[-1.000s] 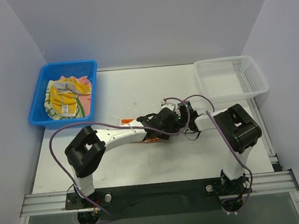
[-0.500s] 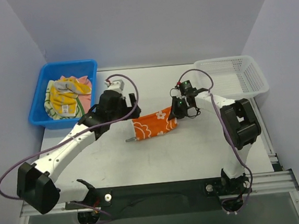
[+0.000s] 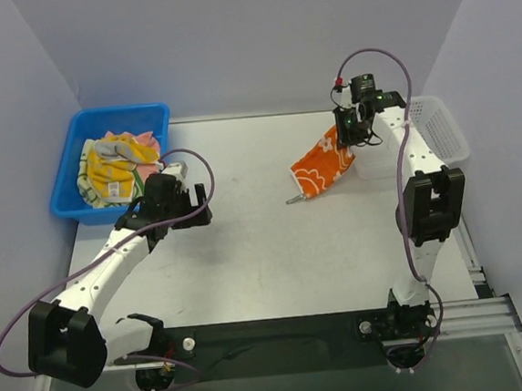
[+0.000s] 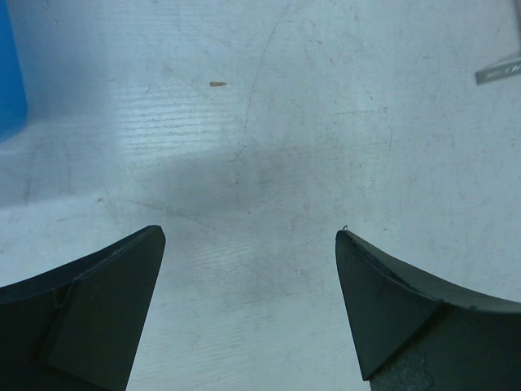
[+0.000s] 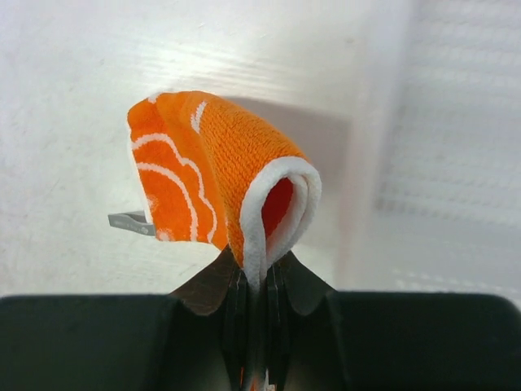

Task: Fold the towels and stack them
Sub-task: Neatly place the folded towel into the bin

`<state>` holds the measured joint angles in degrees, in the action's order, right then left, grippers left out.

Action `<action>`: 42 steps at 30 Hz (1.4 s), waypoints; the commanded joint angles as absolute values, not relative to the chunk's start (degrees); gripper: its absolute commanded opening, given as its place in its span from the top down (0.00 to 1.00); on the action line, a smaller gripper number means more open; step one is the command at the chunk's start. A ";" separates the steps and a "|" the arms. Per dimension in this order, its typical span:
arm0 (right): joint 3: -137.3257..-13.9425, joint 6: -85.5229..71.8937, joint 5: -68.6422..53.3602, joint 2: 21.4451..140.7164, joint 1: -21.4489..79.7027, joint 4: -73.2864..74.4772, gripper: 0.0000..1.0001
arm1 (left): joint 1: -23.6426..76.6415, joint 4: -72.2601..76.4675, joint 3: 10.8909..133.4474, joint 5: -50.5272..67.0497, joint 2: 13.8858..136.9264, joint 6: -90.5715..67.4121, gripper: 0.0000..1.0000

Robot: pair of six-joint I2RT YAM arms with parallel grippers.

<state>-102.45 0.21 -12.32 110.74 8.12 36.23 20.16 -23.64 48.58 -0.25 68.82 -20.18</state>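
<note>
A small orange terry towel with white flowers point(image 3: 323, 168) is gripped at one folded edge by the right gripper point(image 3: 348, 138), whose jaws are clenched tight on the cloth. In the right wrist view the towel point(image 5: 213, 175) is seen doubled over above the right gripper point(image 5: 259, 281), its white edging curled into a loop. The towel is hung slantwise over the white table point(image 3: 267, 259) toward the far right corner, just beside a white perforated plastic basket point(image 3: 439, 134) set at that corner. A small grey tag point(image 3: 293, 199) is carried at the towel's lower end; whether that end touches the table cannot be told.

The left gripper point(image 3: 203, 205) is held released, its jaws spread wide over bare table near the left edge, with nothing between the jaws of the left gripper point(image 4: 251, 244).

The other towels, a crumpled heap of yellow, pale green and pink cloths point(image 3: 117, 170), are kept in a blue rectangular plastic bin point(image 3: 67, 192) at the far left corner.
</note>
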 commanded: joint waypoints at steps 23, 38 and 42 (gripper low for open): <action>-122.26 20.39 6.68 125.06 -7.03 39.03 1.00 | 27.25 -24.26 51.85 -4.31 79.45 -17.93 0.03; -123.05 23.29 12.04 129.55 -8.17 33.40 1.00 | 26.89 -24.17 52.29 -3.87 83.23 -17.75 0.03; -123.05 22.68 12.83 130.34 -8.70 32.17 1.00 | 26.89 -24.17 52.38 -3.87 83.50 -17.75 0.03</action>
